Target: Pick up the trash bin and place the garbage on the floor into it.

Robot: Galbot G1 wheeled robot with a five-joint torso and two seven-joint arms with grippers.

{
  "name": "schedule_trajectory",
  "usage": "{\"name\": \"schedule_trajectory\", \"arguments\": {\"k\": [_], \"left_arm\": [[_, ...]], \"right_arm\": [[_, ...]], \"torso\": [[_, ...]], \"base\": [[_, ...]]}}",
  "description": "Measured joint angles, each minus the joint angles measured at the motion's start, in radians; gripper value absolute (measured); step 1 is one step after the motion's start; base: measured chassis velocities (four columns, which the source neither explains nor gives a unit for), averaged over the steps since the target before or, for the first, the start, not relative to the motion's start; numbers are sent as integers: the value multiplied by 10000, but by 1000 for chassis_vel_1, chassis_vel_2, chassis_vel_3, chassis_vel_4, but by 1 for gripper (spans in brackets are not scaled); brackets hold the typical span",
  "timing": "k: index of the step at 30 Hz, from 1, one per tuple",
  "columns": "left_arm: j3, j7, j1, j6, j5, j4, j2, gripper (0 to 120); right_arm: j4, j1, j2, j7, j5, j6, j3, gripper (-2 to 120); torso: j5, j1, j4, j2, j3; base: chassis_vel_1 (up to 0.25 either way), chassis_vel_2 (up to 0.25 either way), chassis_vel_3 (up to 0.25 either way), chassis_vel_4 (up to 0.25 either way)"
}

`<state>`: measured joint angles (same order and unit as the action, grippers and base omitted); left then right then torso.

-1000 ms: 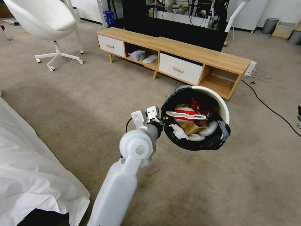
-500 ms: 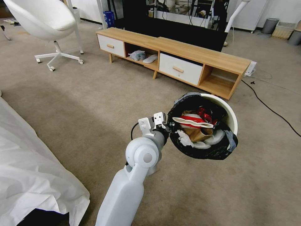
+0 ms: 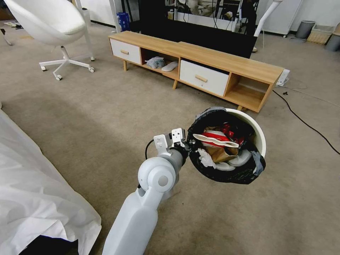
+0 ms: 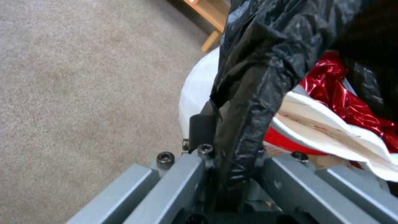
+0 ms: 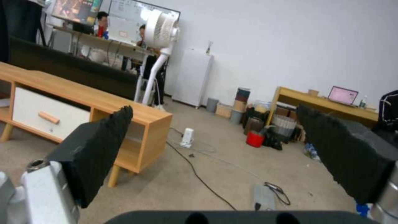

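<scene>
Bin [image 3: 258,128] hangs tilted off my left claw [image 3: 187,143], clamped on its bagged rim; garbage [image 3: 216,146] just beyond, w/ right claw [image 5: 215,155] agape, empty: keep level.

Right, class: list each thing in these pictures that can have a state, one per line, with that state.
Trash bin: lifted off the carpet, tilted, black liner over its rim, garbage inside.
Left end effector: shut on the bin's lined rim.
Right end effector: open, holding nothing.
Cabinet drawers: both closed.
Cabinet end compartment: open-fronted, nothing seen inside.
Laptop: lid up, screen lit.
</scene>
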<state>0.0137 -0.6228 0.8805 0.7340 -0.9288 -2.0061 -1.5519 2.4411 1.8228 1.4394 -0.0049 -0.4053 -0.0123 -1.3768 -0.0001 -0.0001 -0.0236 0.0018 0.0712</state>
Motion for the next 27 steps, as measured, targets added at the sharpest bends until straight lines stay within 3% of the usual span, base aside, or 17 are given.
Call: {"name": "schedule_trajectory", "arguments": {"k": [11,27], "left_arm": [[-239,2,-19,-81,-30,12,29,0],[-237,79,-106,-116,17,142,63,0]], "right_arm": [[251,125,353,-66,175,229,-35,100],[157,96,504,-86,265,360,34,100]], "torso": [[1,0,0,-1,0],[1,0,0,0,0]], "base": [[0,0,0,0],[0,0,0,0]]}}
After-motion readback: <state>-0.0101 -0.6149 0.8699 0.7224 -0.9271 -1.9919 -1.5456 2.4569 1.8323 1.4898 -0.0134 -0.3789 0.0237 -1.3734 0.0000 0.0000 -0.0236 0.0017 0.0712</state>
